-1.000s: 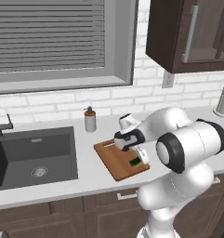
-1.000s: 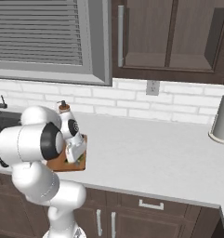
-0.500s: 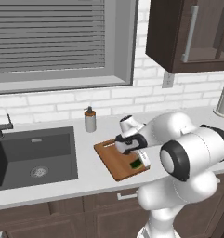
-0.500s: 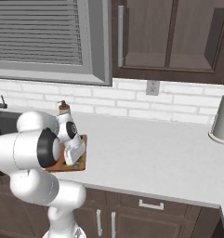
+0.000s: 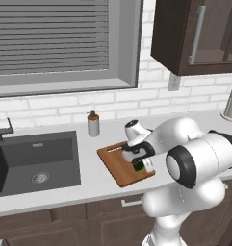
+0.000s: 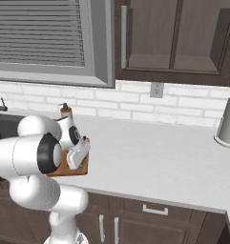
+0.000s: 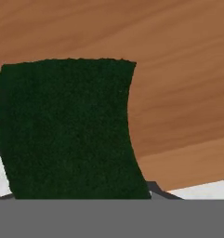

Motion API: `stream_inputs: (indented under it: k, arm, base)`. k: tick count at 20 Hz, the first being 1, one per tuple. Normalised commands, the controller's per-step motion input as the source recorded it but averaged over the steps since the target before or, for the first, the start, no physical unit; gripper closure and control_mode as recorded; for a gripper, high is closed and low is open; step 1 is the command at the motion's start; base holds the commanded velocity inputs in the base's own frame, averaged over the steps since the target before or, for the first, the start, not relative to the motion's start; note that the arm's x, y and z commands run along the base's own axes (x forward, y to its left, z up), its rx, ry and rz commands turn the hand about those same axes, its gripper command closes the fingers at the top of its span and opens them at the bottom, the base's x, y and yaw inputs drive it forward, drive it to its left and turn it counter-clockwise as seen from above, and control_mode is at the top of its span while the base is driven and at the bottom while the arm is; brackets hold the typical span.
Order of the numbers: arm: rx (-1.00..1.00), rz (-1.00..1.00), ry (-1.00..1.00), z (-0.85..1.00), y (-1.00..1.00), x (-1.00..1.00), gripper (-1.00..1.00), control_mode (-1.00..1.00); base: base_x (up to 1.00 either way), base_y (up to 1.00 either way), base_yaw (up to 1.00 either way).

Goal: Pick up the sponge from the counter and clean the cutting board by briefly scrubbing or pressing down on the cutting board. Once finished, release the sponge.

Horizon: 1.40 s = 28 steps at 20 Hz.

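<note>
While gripper [image 5: 138,165] clamps sponge [image 7: 67,130], we press it onto cutting board [image 5: 118,164], near board's right edge, on counter [image 6: 154,162].

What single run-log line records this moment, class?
stage: scrubbing | gripper: shut on sponge | sponge: over cutting board near right edge | release: not yet done

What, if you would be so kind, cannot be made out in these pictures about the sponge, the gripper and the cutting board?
- Gripper fingertips: in the hand view the sponge covers them.
- Sponge: in the left base view the arm hides all but a green sliver; contact with the cutting board cannot be judged.
- Cutting board: in the right base view the arm covers most of it; its slot handle is hidden.
</note>
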Motion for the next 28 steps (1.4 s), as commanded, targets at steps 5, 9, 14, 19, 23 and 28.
stream_inputs:
  k: [5, 9, 14, 19, 23, 28]
  arm:
    - [0.0, -0.06, -0.11, -0.04, 0.0, 0.47, 1.0, -1.0]
    - [0.02, -0.07, 0.0, 0.0, 0.08, 0.43, 1.0, -1.0]
    - [0.03, -0.08, 0.05, 0.0, 0.35, 0.3, 1.0, -1.0]
    - [0.02, -0.08, 0.04, 0.0, 0.47, 0.24, 1.0, -1.0]
    - [0.01, -0.07, 0.03, 0.0, 0.46, 0.19, 1.0, -1.0]
    - [0.0, -0.06, 0.03, 0.0, 0.44, 0.11, 1.0, -1.0]
  base:
    - [0.0, 0.0, 0.0]
    - [0.0, 0.0, 0.0]
    - [0.0, 0.0, 0.0]
    - [0.0, 0.0, 0.0]
    - [0.0, 0.0, 0.0]
    - [0.0, 0.0, 0.0]
